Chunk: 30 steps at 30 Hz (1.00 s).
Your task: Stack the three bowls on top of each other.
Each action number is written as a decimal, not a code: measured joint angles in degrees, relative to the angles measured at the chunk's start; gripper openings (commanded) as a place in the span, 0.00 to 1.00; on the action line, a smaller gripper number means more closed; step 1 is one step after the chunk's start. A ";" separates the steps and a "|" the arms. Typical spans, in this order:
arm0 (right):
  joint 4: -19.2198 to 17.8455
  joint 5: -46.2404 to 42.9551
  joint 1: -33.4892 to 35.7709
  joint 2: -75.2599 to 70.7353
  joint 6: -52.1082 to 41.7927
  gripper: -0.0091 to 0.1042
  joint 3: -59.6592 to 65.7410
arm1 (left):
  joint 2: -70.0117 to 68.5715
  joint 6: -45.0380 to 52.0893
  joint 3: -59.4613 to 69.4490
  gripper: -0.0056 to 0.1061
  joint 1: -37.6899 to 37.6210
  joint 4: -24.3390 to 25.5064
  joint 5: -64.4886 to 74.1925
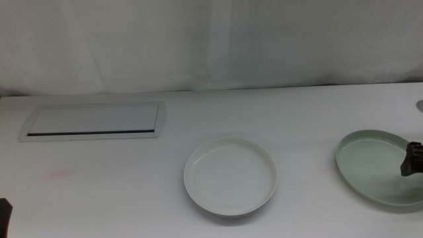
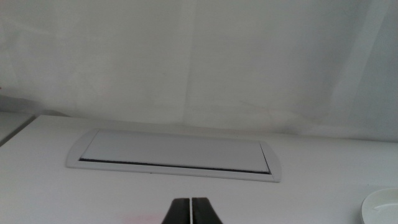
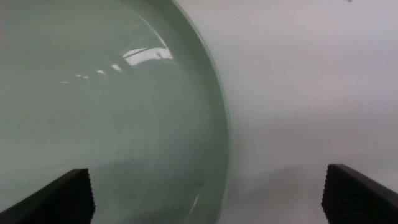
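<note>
Middle view: two empty bowls on a white counter (image 1: 132,192), a gripper at each side.

At far left, the left gripper (image 2: 191,210) waits high over the counter, jaws pressed together and holding nothing, facing the flat white panel (image 1: 94,121) with its dark slot. Centre, the cream-white bowl (image 1: 230,176) sits upright on the counter with nothing in it. Well apart to its right, by the picture's edge, lies the pale green bowl (image 1: 378,167), also empty. The right gripper (image 3: 208,190) is at this bowl's right side, jaws spread wide: one over the bowl's inside, the other outside over bare counter, the rim between them. Only two bowls are in view.
</note>
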 measured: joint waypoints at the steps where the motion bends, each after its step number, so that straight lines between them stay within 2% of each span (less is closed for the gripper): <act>1: 0.00 -0.55 0.00 0.67 -0.01 0.98 0.00 | 0.00 0.00 0.00 0.03 0.00 0.00 0.00; 7: 0.26 -2.02 0.00 2.51 -0.01 0.97 0.00 | 0.00 0.00 0.00 0.03 0.00 0.00 0.00; 10: 0.37 -2.45 0.00 3.13 -0.01 0.93 0.00 | 0.00 0.00 0.00 0.03 0.00 0.00 0.00; 13: 0.37 -2.45 0.00 3.50 -0.01 0.84 0.00 | 0.00 0.00 0.00 0.03 0.00 0.00 0.00; 17: 0.48 -2.45 0.00 3.86 -0.01 0.60 0.00 | 0.00 0.11 0.00 0.03 0.00 0.00 0.00; 19: 0.24 -2.55 0.00 4.03 -0.01 0.43 0.00 | 0.00 0.11 0.00 0.03 0.00 0.00 0.00; 22: 0.88 -2.45 0.00 4.50 0.15 0.08 -0.25 | 0.00 0.11 0.00 0.03 0.00 0.00 0.00; 30: 0.71 -2.67 -0.37 4.63 1.94 0.06 -0.64 | 0.00 0.11 0.00 0.03 0.00 0.00 0.00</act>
